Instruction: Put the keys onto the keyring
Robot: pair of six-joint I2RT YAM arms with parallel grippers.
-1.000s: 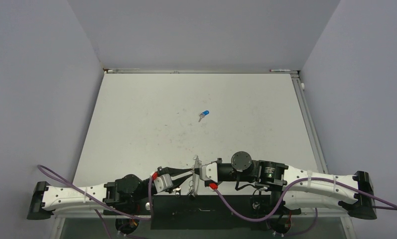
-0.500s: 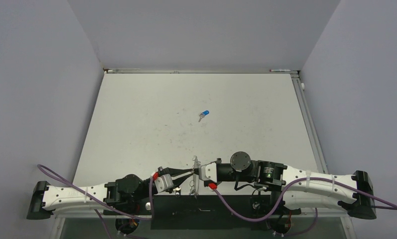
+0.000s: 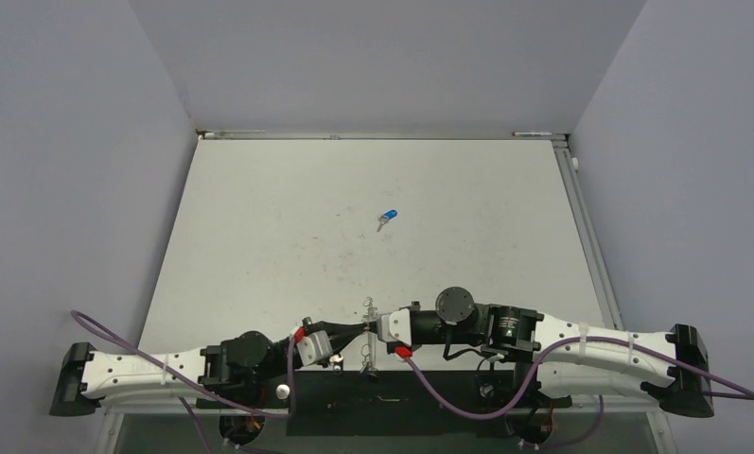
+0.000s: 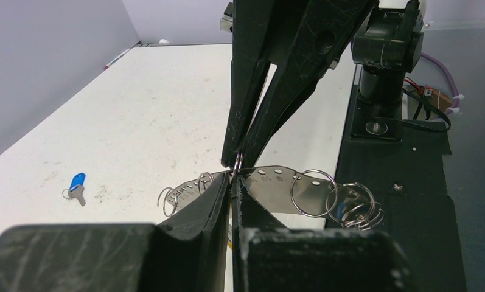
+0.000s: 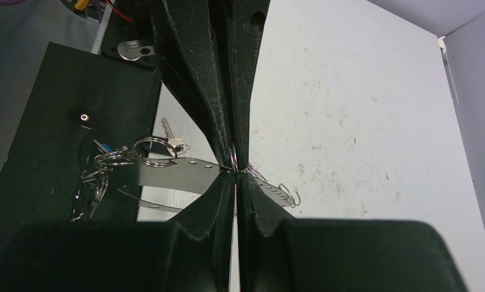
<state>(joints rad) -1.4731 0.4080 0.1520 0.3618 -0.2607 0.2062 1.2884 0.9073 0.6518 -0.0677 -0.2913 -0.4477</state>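
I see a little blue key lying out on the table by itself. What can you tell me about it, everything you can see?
The blue key is small, with a bright blue head that looks like plastic and a short silvery metal blade. It lies flat and alone near the middle of the white table, its head pointing toward the far right and its blade toward the near left. In the left wrist view, a tiny thin wire loop seems to sit at its metal end. Only the table touches it.
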